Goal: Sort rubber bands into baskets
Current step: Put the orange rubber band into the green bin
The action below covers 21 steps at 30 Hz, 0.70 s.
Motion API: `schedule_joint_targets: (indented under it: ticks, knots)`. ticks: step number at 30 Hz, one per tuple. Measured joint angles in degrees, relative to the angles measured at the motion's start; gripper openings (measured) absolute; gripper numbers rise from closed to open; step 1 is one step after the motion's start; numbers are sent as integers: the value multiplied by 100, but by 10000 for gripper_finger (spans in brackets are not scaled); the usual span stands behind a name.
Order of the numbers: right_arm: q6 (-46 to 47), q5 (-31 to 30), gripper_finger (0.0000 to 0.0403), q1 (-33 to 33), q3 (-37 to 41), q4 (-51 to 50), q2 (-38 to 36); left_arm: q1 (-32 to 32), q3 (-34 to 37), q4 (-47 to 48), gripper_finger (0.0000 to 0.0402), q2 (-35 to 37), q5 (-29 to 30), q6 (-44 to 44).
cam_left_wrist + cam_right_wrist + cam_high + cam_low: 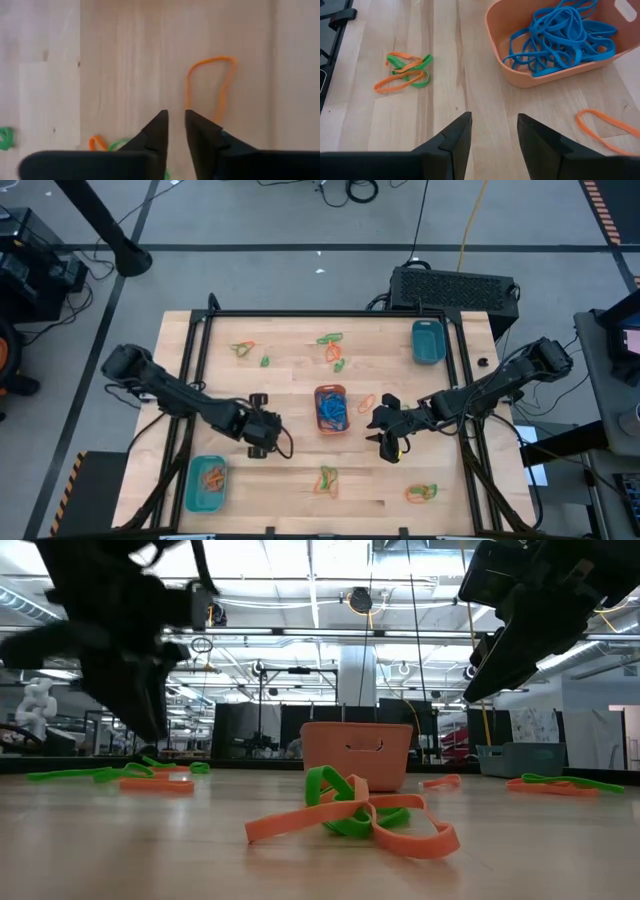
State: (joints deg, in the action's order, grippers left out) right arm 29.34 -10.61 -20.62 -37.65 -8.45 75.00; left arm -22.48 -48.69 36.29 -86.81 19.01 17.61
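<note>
Bare wood lies open between the left gripper (pixel 262 438) and the orange basket (pixel 331 409) mid-table, while the right gripper (pixel 385 432) has that basket close beside it and a band cluster (pixel 327 479) toward the near edge.

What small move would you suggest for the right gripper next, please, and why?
Probably a short advance toward the loose orange rubber band lying on bare wood beside the orange basket. The right gripper is open and empty above the table, and that band is the nearest one to it, apart from the others.
</note>
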Motion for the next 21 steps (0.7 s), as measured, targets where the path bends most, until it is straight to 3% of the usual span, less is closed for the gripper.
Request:
schedule_joint_targets:
  ticks: [8,16,21]
  knots:
    - [-2,0,151,0,0,0,0,208,0,-603,142,-541,-491,-5]
    - [-2,0,151,0,0,0,0,375,2,-590,146,-757,-546,-18]
    - [-4,0,151,1,0,0,0,516,0,-696,134,-844,-1111,-152]
